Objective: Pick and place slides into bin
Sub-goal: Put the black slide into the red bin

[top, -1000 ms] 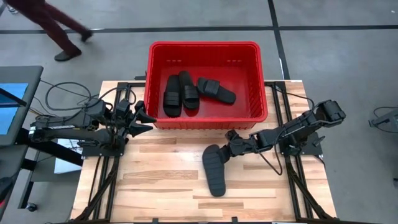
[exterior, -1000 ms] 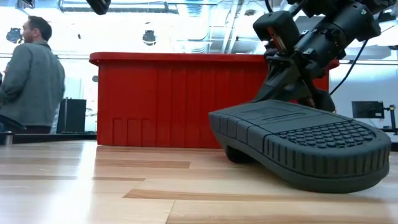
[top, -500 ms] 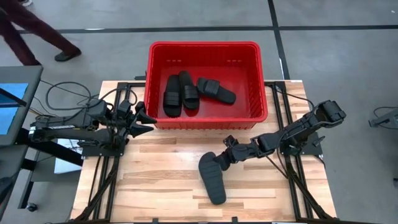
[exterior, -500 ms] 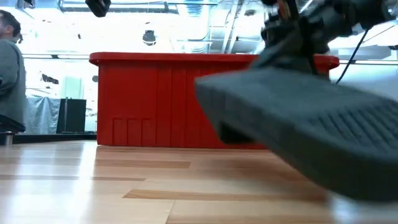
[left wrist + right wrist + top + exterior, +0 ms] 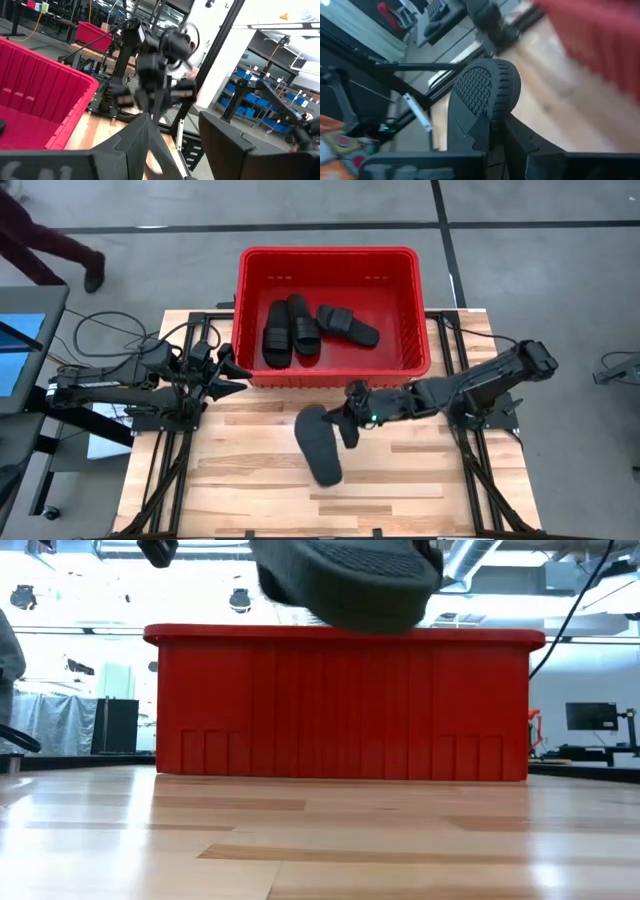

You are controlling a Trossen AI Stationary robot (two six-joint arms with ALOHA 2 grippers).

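The red bin point(image 5: 334, 265) stands at the table's far middle and holds three black slides point(image 5: 292, 328); it fills the low view point(image 5: 345, 705). My right gripper point(image 5: 346, 420) reaches in from the right, in front of the bin's near wall, and is shut on the fourth black slide point(image 5: 318, 446). That slide hangs in the air at the height of the bin's rim in the low view point(image 5: 345, 575). My left gripper point(image 5: 236, 370) waits open and empty by the bin's near left corner. My right gripper pinches the slide near one end point(image 5: 481, 131) between its two fingers, one finger point(image 5: 482, 137) on the textured sole and the other on the opposite side. The fingers come level from the table's right. The slide is lifted clear of the table, its free end point(image 5: 326, 473) toward the near edge.
The wooden tabletop point(image 5: 250, 470) in front of the bin is bare. Cables and a frame lie beside the left arm point(image 5: 110, 340). A person's leg shows on the floor beyond the table's far left point(image 5: 60, 255).
My right gripper has gone toward the table's left and up with the slide. The slide, which lay with its far end raised and its near end on the table, is now lifted clear to about the height of the bin's rim.
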